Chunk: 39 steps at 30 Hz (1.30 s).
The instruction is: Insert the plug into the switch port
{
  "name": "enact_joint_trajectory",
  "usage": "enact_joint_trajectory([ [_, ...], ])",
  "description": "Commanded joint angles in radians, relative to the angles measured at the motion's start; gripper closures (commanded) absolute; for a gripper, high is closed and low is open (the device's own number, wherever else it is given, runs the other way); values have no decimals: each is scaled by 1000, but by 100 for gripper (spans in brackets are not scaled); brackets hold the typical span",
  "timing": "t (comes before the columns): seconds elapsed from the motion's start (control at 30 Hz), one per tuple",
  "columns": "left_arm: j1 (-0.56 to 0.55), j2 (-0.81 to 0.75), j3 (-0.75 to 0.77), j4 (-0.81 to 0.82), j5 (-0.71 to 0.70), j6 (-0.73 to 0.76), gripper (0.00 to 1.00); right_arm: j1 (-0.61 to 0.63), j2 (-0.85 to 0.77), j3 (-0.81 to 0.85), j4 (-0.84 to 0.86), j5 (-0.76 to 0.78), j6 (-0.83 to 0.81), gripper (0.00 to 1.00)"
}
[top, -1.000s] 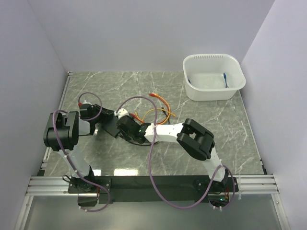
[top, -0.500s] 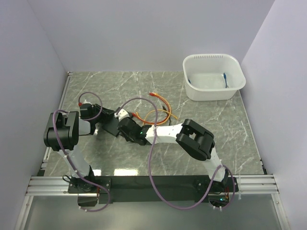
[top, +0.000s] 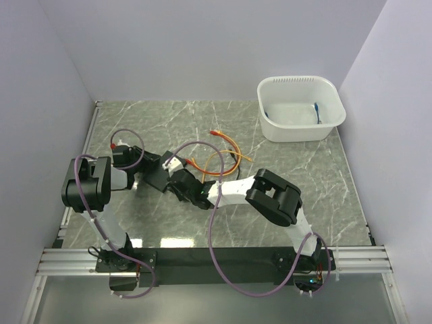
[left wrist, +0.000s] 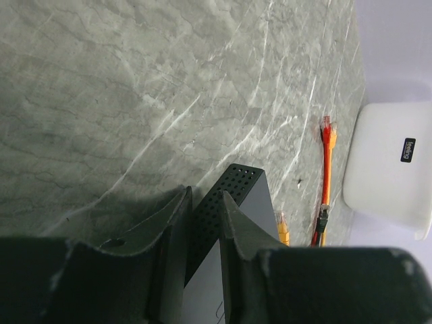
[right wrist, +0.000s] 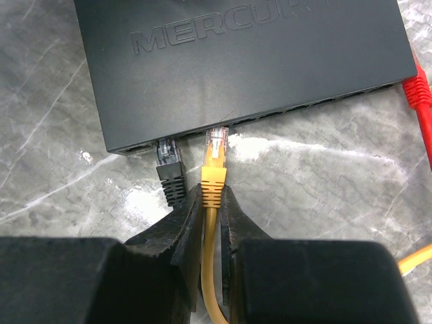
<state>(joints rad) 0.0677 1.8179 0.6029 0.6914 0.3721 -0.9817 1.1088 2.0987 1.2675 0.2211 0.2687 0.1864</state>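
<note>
Right at the front edge of the switch [right wrist: 250, 67], the yellow plug [right wrist: 216, 145] is parked nose-first at the mouth of a port [right wrist: 217, 128], just beside a black plug [right wrist: 169, 165] that's already seated. Most of the clear body is left outside, so it's judged as lined up but not clicked home yet. The right gripper [right wrist: 212, 202] is pinched on the yellow boot and cable just behind the plug. The left gripper [left wrist: 204, 209] is clamped across the switch's vented end, so the box is braced.

How it'd best be done, imo: a straight push along the plug's axis is wanted, with the plug kept square to the port face and no twist allowed. Since the soft boot is gripped rather than the hard shell, buckling can be expected if it's shoved hard, so a slow feed is advised. The box should be held firm, or it may just get slid over the smooth table [right wrist: 324, 175].

Materials: the switch is a thin, flat, matte-black box, with raised lettering on top and rows of small holes at the end. The plug is made of clear hard plastic, backed by a ribbed, rubbery-looking boot and a round bendy cable. The table is veined like grey-green marble. A red cable [right wrist: 420, 101] is laid by the switch's corner.
</note>
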Motion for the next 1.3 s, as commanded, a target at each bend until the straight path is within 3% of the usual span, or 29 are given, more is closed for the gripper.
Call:
enact_joint_trajectory([
  [0.0,-39,31,0,-63,86,11,72,8,-26,7,181,-25,-18,100],
  [0.67,-92,35,-8,-20,140,67,72,6,-60,-30,271,-91,-119,100],
  [1.27,-129,18,-26,-72,108,72,72,8,-28,23,235,-49,-102,100],
])
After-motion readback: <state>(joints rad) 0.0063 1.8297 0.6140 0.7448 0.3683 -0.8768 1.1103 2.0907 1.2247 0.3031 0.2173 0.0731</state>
